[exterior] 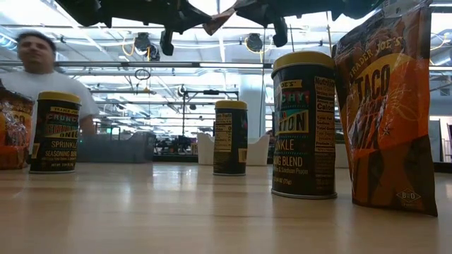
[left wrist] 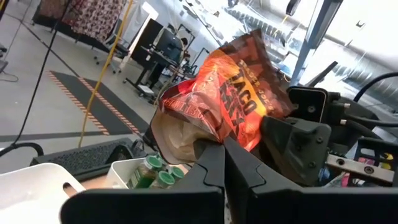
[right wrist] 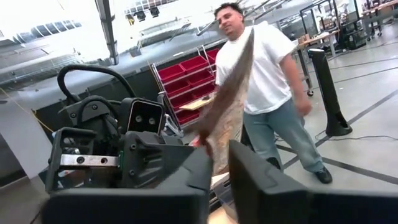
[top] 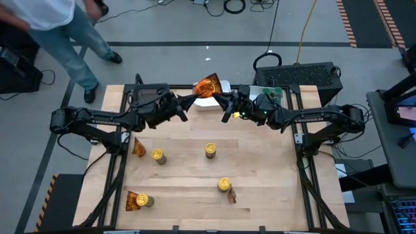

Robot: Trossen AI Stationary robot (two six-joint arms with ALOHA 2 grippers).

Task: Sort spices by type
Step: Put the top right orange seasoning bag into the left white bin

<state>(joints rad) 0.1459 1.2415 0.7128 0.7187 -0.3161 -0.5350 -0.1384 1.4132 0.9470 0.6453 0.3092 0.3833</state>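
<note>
Both grippers meet above the table's far middle, each shut on one orange-brown foil packet [top: 207,85], which is lifted high. My left gripper [top: 192,99] comes from the left, my right gripper [top: 221,99] from the right. On the table stand three yellow-lidded jars [top: 158,156] [top: 210,151] [top: 224,185] on their bases. A fourth yellow-lidded jar [top: 147,201] sits beside a packet [top: 134,201]. Two more packets [top: 138,147] [top: 231,195] stand on their lower edges. Green-lidded jars [left wrist: 155,171] sit in a tray at the far edge. My left gripper pinches the packet's lower edge [left wrist: 214,138] between its two fingers, coming from the table's left and slanting up. The packet stands up above the fingers, clear of the table. My right gripper has the same packet between its fingers at the lower part [right wrist: 219,152], coming from the right; its wrist view sees the packet edge-on. The packet rises upright from the hold.
A white tray [top: 212,106] lies under the raised packet at the far edge, and the tray of green jars [top: 273,94] is right of it. A person [top: 62,26] stands beyond the table's far left corner. Bare wood lies along the table's right side.
</note>
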